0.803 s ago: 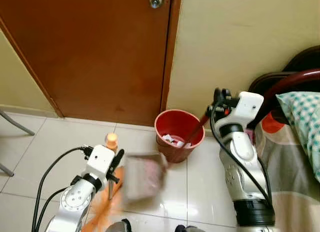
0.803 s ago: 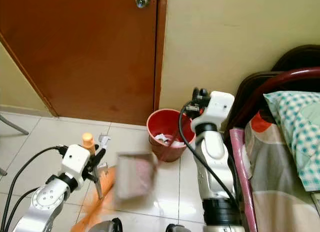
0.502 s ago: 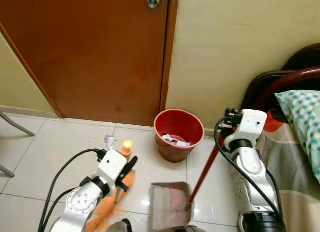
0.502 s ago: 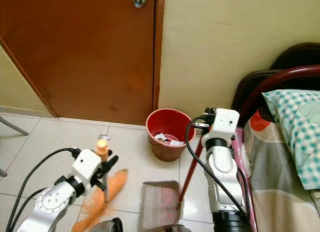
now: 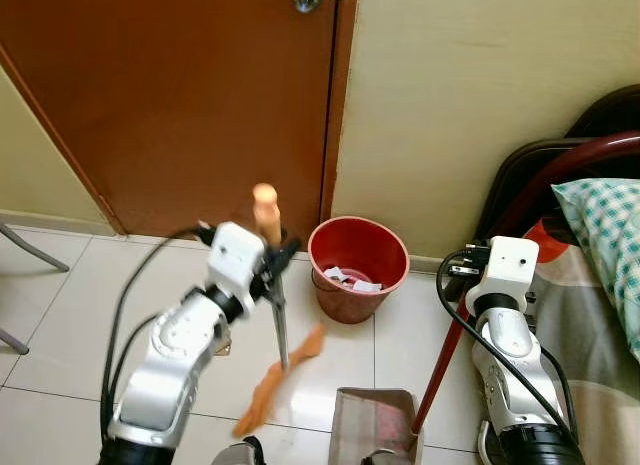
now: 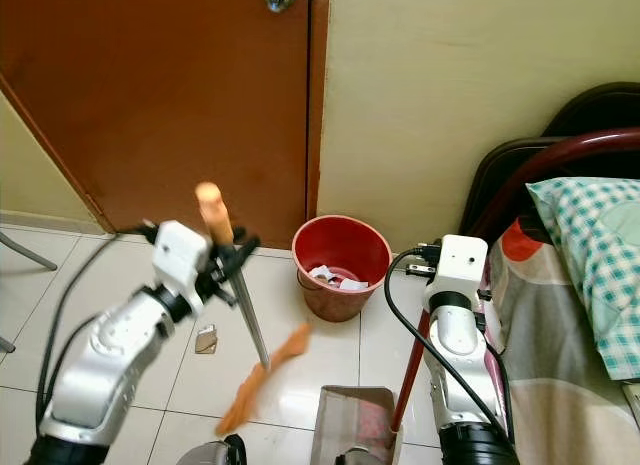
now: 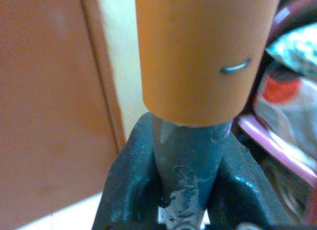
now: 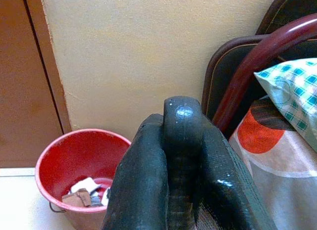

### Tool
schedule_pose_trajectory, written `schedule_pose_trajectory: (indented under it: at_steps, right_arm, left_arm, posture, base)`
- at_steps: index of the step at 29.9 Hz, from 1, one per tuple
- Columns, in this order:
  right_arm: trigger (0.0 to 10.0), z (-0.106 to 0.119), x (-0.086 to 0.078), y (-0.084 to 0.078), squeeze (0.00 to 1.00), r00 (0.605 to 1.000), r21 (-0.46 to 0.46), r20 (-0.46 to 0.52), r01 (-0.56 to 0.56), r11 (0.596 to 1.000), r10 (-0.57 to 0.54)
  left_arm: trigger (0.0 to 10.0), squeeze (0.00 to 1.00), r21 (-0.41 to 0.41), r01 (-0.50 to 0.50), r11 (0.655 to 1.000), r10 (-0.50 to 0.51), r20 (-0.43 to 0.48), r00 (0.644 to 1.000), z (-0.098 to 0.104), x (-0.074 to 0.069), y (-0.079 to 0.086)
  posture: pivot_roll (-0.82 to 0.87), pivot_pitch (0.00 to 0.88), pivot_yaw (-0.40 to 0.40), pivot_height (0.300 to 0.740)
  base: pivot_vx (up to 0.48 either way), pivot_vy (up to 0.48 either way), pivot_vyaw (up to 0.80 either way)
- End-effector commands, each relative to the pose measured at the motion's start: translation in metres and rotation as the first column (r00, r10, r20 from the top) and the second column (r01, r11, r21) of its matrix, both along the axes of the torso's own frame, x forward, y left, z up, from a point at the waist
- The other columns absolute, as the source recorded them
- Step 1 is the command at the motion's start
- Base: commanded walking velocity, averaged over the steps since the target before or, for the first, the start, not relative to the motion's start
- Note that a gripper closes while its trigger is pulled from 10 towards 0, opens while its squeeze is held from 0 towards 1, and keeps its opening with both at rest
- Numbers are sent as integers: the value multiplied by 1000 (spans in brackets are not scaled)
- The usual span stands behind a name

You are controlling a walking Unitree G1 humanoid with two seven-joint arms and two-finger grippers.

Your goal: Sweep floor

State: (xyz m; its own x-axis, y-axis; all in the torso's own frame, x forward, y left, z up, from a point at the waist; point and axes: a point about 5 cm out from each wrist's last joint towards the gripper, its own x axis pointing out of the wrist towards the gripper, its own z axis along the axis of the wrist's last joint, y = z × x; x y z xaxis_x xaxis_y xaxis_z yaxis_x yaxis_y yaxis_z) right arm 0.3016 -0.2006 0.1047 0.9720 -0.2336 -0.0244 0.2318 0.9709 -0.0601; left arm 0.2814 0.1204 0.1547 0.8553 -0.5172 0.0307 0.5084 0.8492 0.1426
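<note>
2 grippers are at work: the left gripper pinches the broom, bristles blurred above the floor. The right gripper clamps the dustpan handle, the pan cut off below, near the bucket.

Tilted orange broom, upright dustpan
</note>
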Motion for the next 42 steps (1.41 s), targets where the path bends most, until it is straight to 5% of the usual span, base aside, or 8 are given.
schedule_pose_trajectory:
  at_steps: [1, 5, 16, 21, 25, 34, 39, 42]
  right_arm:
    - [10000, -2, 0, -4, 0, 1000, -11, -9, 17, 1000, -17]
    - [10000, -4, 2, -1, 0, 1000, -18, -14, 4, 1000, -4]
    - [10000, -6, 5, 1, 0, 1000, -23, -13, -7, 1000, 7]
    - [10000, -7, 6, 3, 0, 1000, -18, -11, -9, 1000, 9]
    - [10000, -6, 8, 2, 0, 1000, -19, -4, -4, 1000, 4]
    - [10000, 6, 16, -5, 0, 999, -22, 38, 24, 999, -23]
    - [10000, 12, 21, -6, 0, 997, -29, 64, 46, 999, -44]
    - [10000, 17, 28, -10, 0, 993, -42, 87, 87, 995, -83]
  left_arm:
    - [10000, 0, -14, -56, 998, 57, 107, 993, 23, 4, 10]
    - [10000, 0, -16, -103, 995, 104, 222, 970, 56, 15, 18]
    - [10000, 0, 46, -225, 973, 187, 404, 896, 96, 26, 48]
    - [10000, 0, 44, -300, 953, 276, 285, 918, 60, 29, 75]
    - [10000, 0, 74, -316, 946, 295, 211, 932, 31, 29, 80]
    - [10000, 0, 112, -241, 964, 236, 59, 970, -27, 32, 61]
    - [10000, 0, 118, -146, 982, 144, 26, 989, -35, 33, 44]
    - [10000, 0, 52, -26, 998, 27, -19, 999, -33, 27, 22]
  posture:
    - [96, 158, -22, 740]
    - [101, 156, -26, 740]
    - [105, 153, -25, 740]
    - [107, 155, -21, 740]
    - [98, 158, -17, 740]
    - [74, 159, -7, 740]
    - [72, 160, 2, 740]
    - [78, 162, 2, 740]
  base:
    - [0, 0, 0]
    - [0, 0, 0]
    - [0, 0, 0]
    - [0, 0, 0]
    - [0, 0, 0]
    - [0, 0, 0]
    - [0, 0, 0]
    - [0, 0, 0]
